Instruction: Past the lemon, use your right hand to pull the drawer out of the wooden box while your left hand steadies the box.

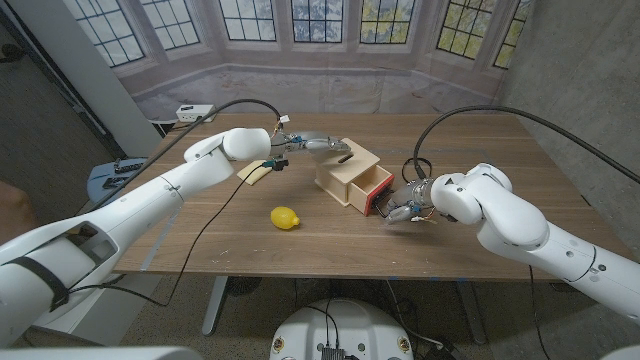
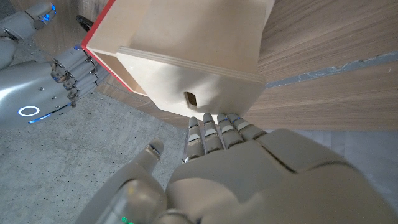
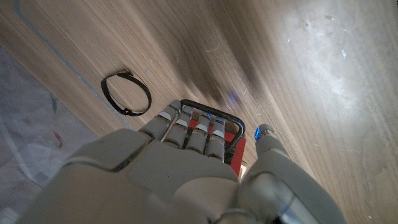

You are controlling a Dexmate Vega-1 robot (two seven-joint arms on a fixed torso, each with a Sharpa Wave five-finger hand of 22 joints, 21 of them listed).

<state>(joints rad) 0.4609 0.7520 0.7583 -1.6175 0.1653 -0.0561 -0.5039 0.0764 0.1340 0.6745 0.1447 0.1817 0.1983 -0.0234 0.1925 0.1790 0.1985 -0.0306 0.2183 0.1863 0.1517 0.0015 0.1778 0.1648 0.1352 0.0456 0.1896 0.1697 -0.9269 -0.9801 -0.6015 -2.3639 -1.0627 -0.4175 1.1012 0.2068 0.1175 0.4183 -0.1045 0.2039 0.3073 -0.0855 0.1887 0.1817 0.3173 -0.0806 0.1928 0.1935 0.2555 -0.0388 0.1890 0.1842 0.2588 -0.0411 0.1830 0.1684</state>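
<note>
Left hand [image 1: 318, 143] rests fingers together on the box [image 1: 347, 168]. Right hand [image 1: 405, 207] curls fingers around the red drawer's [image 1: 377, 191] handle [image 3: 214, 114]; lemon [image 1: 285, 217] lies nearby.

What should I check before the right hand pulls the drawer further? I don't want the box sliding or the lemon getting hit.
1. Left hand on the box: ok, fingers rest on its top at the far end.
2. Right hand on the handle: ok, fingers curl over the black bar in the right wrist view.
3. Drawer started: ok, its red front stands well out of the box.
4. Lemon out of the pull path: ok, it lies apart from the box, towards the robot's left.
5. Firmness of either hold: cannot tell.
6. Cable near the right arm: cannot tell whether it would snag.
</note>
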